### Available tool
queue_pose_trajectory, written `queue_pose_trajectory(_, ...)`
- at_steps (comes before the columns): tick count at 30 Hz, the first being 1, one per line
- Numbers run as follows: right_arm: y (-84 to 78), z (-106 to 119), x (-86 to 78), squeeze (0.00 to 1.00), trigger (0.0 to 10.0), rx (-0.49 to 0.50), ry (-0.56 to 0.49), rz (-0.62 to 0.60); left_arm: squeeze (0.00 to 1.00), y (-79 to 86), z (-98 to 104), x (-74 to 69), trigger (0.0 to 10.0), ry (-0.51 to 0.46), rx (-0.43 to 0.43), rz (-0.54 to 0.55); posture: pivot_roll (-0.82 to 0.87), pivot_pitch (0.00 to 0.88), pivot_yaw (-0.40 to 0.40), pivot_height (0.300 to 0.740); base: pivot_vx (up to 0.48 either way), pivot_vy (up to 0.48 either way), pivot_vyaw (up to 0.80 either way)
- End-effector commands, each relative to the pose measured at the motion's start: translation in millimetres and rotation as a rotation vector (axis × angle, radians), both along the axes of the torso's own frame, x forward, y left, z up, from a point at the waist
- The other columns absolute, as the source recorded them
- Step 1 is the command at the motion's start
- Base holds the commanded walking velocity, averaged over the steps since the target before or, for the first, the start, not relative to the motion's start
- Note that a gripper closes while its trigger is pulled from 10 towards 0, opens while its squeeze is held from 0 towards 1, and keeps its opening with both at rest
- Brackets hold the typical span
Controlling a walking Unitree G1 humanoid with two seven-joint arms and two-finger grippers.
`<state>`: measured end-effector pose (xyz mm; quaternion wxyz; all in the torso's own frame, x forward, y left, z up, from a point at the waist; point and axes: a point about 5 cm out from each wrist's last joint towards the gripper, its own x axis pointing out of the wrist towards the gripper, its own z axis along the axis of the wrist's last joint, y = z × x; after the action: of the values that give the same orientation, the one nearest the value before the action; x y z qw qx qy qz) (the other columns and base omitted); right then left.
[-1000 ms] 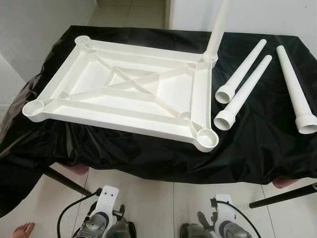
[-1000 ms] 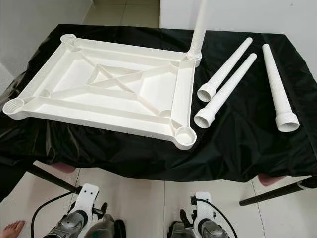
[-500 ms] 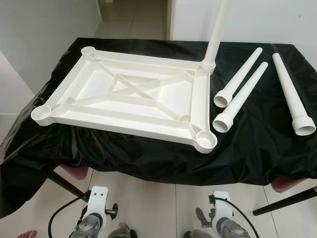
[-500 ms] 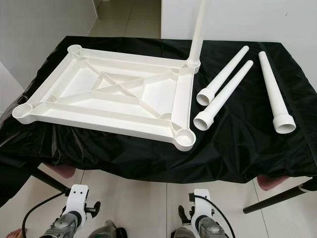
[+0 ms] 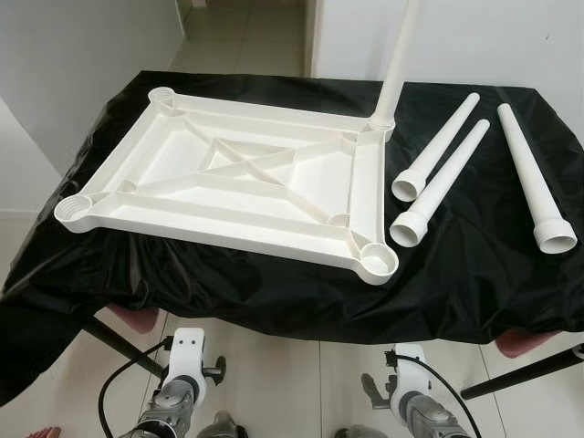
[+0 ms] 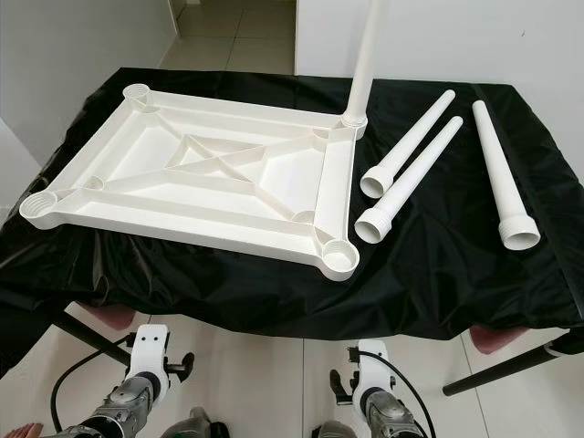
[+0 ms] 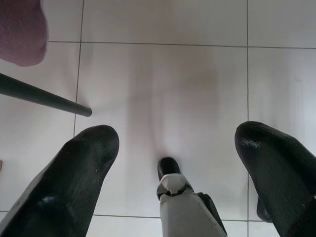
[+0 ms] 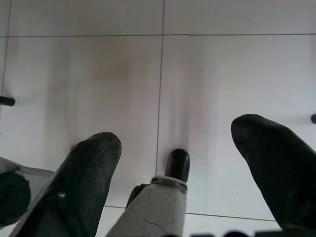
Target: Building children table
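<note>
The head camera has been raised and drawn back since a second ago; the parts on the table are unmoved.

The upturned white plastic tabletop (image 5: 237, 187) lies on the black cloth-covered table (image 5: 474, 265), one white leg (image 5: 398, 59) standing upright in its far right corner socket. Three loose white tapered legs (image 5: 436, 182) lie beside it to the right. The left gripper (image 7: 173, 148) and right gripper (image 8: 173, 143) hang over the tiled floor (image 7: 163, 74), fingers spread wide, nothing held.

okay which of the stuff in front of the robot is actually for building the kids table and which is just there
For the job:
- upturned white tabletop
- leg already standing in its far right corner
- three loose legs lying on its right

Just there:
- black cloth
- pink pads under the cloth
- black support legs
</note>
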<state>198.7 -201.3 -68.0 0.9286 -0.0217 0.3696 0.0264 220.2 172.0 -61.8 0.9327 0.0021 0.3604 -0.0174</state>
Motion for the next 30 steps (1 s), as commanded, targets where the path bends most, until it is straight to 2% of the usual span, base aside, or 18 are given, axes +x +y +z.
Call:
queue_pose_trajectory(1, -4.1, -4.5, -8.3, 0.0, 10.0, -0.016, 0.043, 0.008, 0.0, 2.4, -1.7, -3.3, 10.0, 0.007, 0.032, -0.002, -0.05, 0.0, 0.024, 0.74, 0.0, 0.0, 0.0)
queue_pose_trajectory(3, -6.1, -3.8, -7.3, 0.0, 10.0, -0.041, 0.048, 0.032, 0.0, -0.2, -0.9, -2.1, 10.0, -0.003, 0.047, -0.043, -0.04, 0.0, 0.023, 0.74, 0.0, 0.0, 0.0)
queue_pose_trajectory(7, -7.3, -2.3, -5.0, 0.0, 10.0, -0.051, 0.042, 0.046, 0.0, -2.1, 1.1, 0.8, 10.0, -0.019, 0.046, -0.057, -0.03, 0.0, 0.02, 0.74, 0.0, 0.0, 0.0)
queue_pose_trajectory(11, -9.3, 6.5, 8.9, 0.0, 10.0, -0.067, -0.011, 0.07, 0.0, -1.7, 6.9, 7.9, 10.0, -0.067, 0.069, -0.081, -0.04, 0.0, 0.052, 0.74, 0.0, 0.0, 0.0)
queue_pose_trajectory(13, -9.3, 6.5, 8.9, 0.0, 10.0, -0.067, -0.011, 0.07, 0.0, -1.7, 6.9, 7.9, 10.0, -0.067, 0.069, -0.081, -0.04, 0.0, 0.052, 0.74, 0.0, 0.0, 0.0)
queue_pose_trajectory(16, -9.8, 13.6, 19.2, 0.0, 10.0, -0.074, -0.064, 0.057, 0.0, 9.8, 1.4, -0.8, 10.0, -0.02, 0.092, -0.03, -0.11, 0.0, 0.136, 0.74, 0.0, 0.0, 0.0)
queue_pose_trajectory(18, -9.7, 14.4, 20.2, 0.0, 10.0, -0.068, -0.073, 0.047, 0.0, 11.1, 0.4, -2.4, 10.0, -0.01, 0.1, -0.03, -0.11, 0.0, 0.136, 0.74, 0.0, 0.0, 0.0)
queue_pose_trajectory(21, -9.3, 14.4, 19.8, 0.0, 10.0, -0.058, -0.086, 0.01, 0.0, 9.5, -0.2, -2.7, 10.0, 0.0, 0.131, -0.088, -0.15, 0.0, 0.176, 0.74, 0.0, 0.0, 0.0)
queue_pose_trajectory(25, -5.4, 12.5, 17.7, 0.0, 10.0, -0.06, -0.084, 0.01, 0.0, 4.6, 2.5, 3.5, 10.0, 0.001, 0.09, -0.108, -0.15, 0.0, 0.203, 0.74, 0.0, 0.0, 0.0)
queue_pose_trajectory(30, -4.3, 10.5, 15.0, 0.0, 10.0, -0.052, -0.074, 0.007, 0.0, 2.5, 5.0, 7.8, 10.0, -0.013, 0.096, -0.113, -0.14, 0.0, 0.186, 0.74, 0.0, 0.0, 0.0)
